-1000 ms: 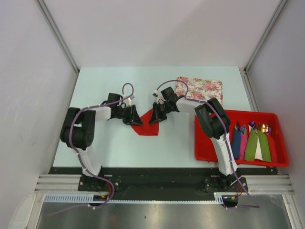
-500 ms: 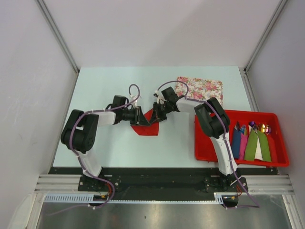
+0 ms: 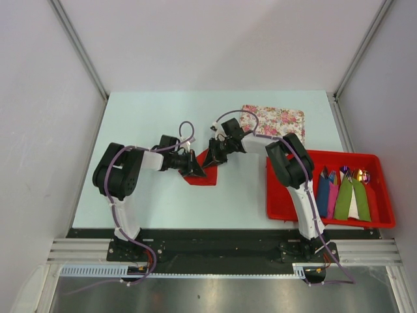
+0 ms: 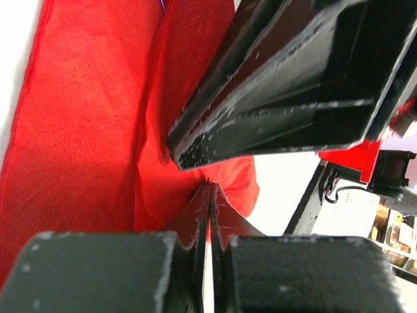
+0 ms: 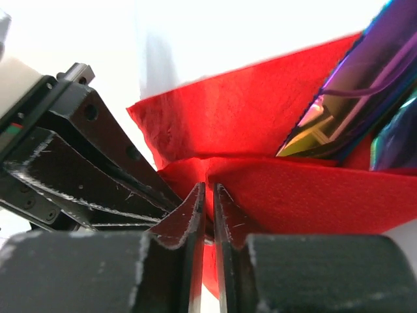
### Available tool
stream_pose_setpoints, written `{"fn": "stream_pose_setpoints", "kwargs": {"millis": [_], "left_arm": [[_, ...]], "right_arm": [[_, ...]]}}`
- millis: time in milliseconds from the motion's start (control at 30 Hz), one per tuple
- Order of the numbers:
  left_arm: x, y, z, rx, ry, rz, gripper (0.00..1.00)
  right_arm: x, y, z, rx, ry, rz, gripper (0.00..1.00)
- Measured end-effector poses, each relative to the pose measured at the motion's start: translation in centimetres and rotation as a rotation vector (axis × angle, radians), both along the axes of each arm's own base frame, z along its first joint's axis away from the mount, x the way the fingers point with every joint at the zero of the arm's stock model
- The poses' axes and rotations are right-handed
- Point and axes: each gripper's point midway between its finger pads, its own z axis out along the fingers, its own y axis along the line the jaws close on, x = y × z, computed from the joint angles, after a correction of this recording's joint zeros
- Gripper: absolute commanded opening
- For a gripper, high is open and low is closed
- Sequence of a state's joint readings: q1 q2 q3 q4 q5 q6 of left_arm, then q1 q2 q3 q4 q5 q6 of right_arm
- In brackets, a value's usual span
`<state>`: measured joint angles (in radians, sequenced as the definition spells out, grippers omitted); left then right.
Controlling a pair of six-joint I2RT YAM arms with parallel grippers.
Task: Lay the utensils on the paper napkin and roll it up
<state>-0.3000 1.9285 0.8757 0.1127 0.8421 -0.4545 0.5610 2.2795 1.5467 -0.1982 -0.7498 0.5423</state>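
The paper napkin (image 3: 203, 177) lies red and partly folded at the table's middle. My left gripper (image 3: 197, 169) is at its middle, toward the front, jaws shut, tips pinching a raised fold of the napkin (image 4: 85, 130). My right gripper (image 3: 212, 158) is at its upper right, jaws shut on a folded flap of the napkin (image 5: 313, 195). The utensils (image 5: 348, 91), iridescent purple-blue, lie tucked between the napkin layers; only their ends show in the right wrist view. The two grippers' tips are nearly touching: the right gripper's finger (image 4: 287, 85) fills the left wrist view.
A floral-patterned mat (image 3: 273, 120) lies behind the right arm. A red tray (image 3: 384, 195) at the right holds blue (image 3: 324, 190), pink (image 3: 333, 195) and green (image 3: 344, 199) napkin rolls with cutlery. Grey walls enclose the table.
My left gripper has moved right onto the napkin's middle and closed from open. My right gripper has stayed at the napkin's upper right.
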Motion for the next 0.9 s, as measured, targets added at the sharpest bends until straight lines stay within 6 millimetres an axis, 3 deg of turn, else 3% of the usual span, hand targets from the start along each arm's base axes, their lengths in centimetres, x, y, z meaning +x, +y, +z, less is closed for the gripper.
{"fn": "stream_pose_setpoints", "kwargs": {"millis": [233, 400, 533, 900], "left_arm": [[0.0, 0.0, 0.0, 0.005, 0.012, 0.001, 0.00], [0.1, 0.0, 0.0, 0.014, 0.024, 0.002, 0.00], [0.1, 0.0, 0.0, 0.018, 0.031, 0.002, 0.00], [0.1, 0.0, 0.0, 0.019, 0.032, 0.002, 0.01]], "right_arm": [[1.5, -1.7, 0.5, -0.045, -0.073, -0.009, 0.08], [2.7, -2.4, 2.1, -0.104, -0.196, 0.016, 0.08], [2.2, -1.9, 2.5, -0.122, -0.239, 0.053, 0.07], [0.3, -1.8, 0.3, -0.253, -0.272, 0.132, 0.00]]}}
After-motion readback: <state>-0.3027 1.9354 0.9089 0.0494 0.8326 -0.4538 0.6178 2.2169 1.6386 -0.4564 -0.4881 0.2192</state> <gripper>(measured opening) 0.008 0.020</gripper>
